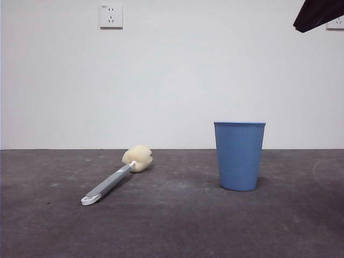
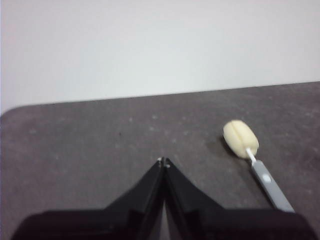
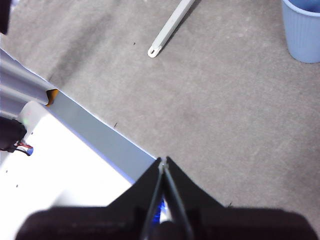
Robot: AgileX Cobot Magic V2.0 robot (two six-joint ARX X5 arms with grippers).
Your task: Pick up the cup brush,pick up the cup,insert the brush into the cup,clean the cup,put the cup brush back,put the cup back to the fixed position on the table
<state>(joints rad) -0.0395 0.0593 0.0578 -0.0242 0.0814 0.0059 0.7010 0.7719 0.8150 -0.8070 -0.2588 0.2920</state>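
The cup brush (image 1: 115,176) lies flat on the table (image 1: 172,226) at the left, its cream sponge head away from me and its white looped end nearer. The blue ribbed cup (image 1: 239,155) stands upright at the right. In the left wrist view my left gripper (image 2: 163,161) is shut and empty, held above the table, with the brush (image 2: 250,155) off to one side. In the right wrist view my right gripper (image 3: 163,160) is shut and empty over the table's edge, with the brush handle (image 3: 170,27) and the cup (image 3: 301,31) far from it.
A black arm tip (image 1: 317,13) shows at the top right corner of the front view. A white wall with sockets (image 1: 110,16) stands behind the table. The right wrist view shows the table's edge (image 3: 95,132) and my own white base beyond it.
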